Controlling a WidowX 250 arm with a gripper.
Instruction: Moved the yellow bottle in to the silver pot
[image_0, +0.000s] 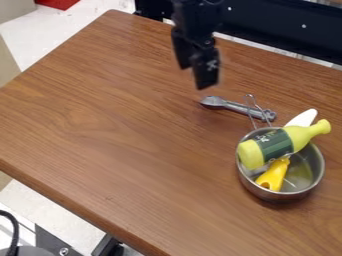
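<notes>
Yellow bottle (274, 144); across silver pot (284, 195); tool (194, 76) empty, cannot tell how open

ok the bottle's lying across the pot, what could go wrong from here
The yellow bottle lies slanted over the silver pot, with its neck jutting past the rim, so a bump could probably roll or tip it out. The yellow item inside the pot seems to sit partly under the bottle; if it shifts, the bottle may slide too.
</notes>
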